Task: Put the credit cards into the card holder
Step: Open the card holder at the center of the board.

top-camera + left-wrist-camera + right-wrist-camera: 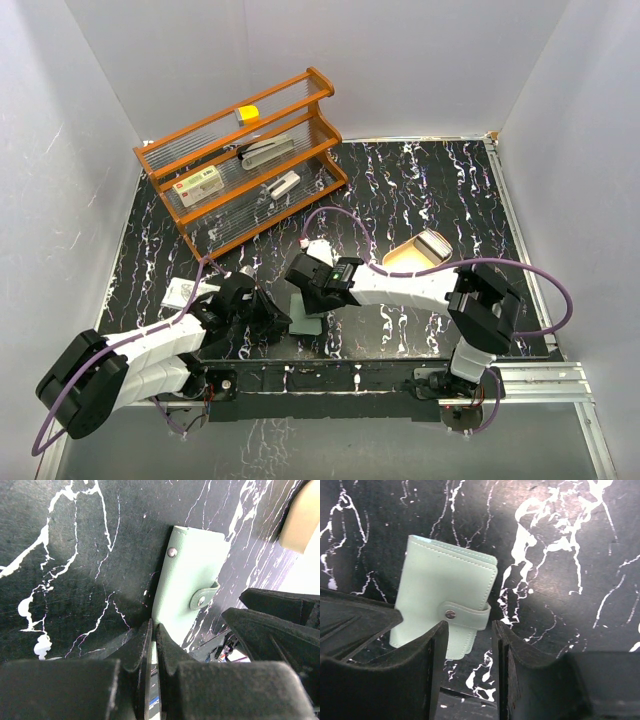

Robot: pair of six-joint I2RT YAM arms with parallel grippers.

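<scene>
Currently, card holder (445, 590) folded closed, left end effector (154, 632) pressed together, right end effector (470, 632) spread.

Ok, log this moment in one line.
pale-green folding card holder: closed, on black marbled table | left gripper: shut at its edge | right gripper: open over its strap

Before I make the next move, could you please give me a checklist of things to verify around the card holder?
1. Card holder open to take cards: not ok, it lies closed with its strap snapped.
2. Right gripper open at the strap: ok, jaws apart on either side.
3. Left gripper shut at the holder's edge: ok.
4. Left gripper actually pinching the holder: cannot tell.
5. Card lying free, left of the left gripper: ok.
</scene>
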